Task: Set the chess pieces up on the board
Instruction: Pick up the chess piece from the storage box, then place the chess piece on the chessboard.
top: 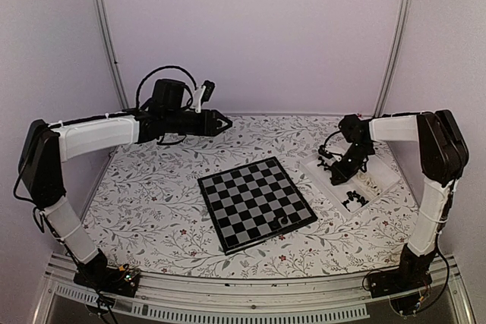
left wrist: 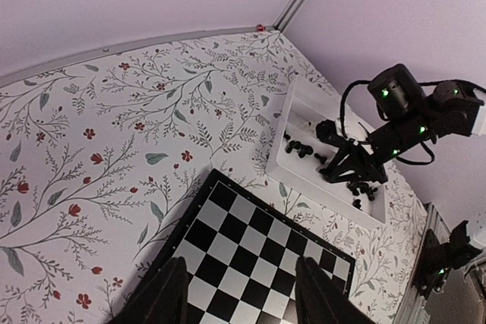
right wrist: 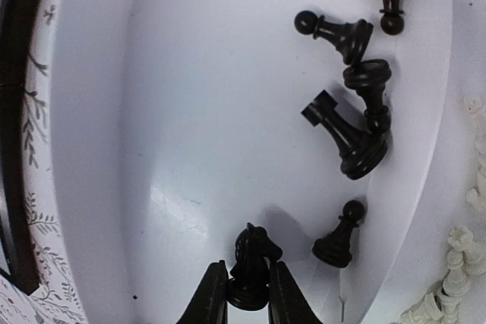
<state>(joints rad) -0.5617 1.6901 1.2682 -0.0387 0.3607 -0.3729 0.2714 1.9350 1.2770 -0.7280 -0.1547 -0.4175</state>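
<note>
Pinching glossy black knight (right wrist: 254,252) in white tray (right wrist: 190,111) w/ R fingers (right wrist: 213,297); L fingers (left wrist: 163,294) spread.

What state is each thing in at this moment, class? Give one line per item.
board, flat on the table, almost bare
lone black piece, on a square near the board's right corner
white tray, holding loose pieces
black knight, upright, gripped
other black pieces, mostly toppled
cream pieces, jumbled
left end effector, open, empty
right end effector, shut on black knight

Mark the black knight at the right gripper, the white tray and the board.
black knight (right wrist: 254,262), right wrist view, its body
white tray (right wrist: 190,111), right wrist view, bare floor
board (top: 254,201), top external view, centre square
</note>
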